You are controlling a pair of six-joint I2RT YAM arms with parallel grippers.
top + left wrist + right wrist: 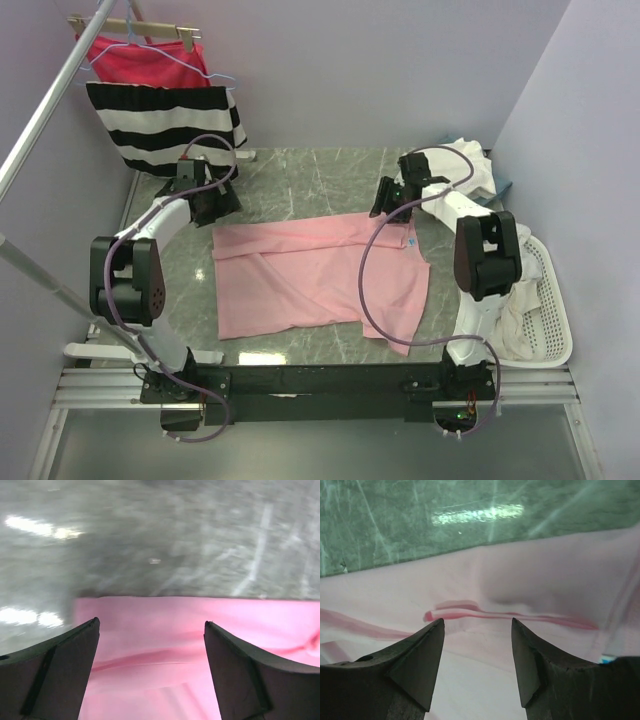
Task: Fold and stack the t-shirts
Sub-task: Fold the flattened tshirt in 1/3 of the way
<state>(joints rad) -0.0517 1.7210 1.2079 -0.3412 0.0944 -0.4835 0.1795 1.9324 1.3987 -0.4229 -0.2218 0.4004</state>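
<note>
A light pink t-shirt [310, 270] lies spread and partly folded on the grey-green marble table [300, 180]. My left gripper [213, 208] is open and empty at the shirt's far left corner; in the left wrist view the pink cloth [160, 645] lies between and under the jaws [151, 625]. My right gripper [385, 210] is open and empty over the shirt's far right edge; the right wrist view shows the pink cloth [485, 630] with a fold ridge [470, 611] just past the fingertips [477, 622]. Cream-white t-shirts [470, 165] lie piled at the back right.
A white laundry basket [545, 300] with pale cloth stands at the right edge. A black-and-white striped garment [165, 125] and a magenta-red one [145, 62] hang on a rack at the back left. A metal pole [50, 110] crosses the left side.
</note>
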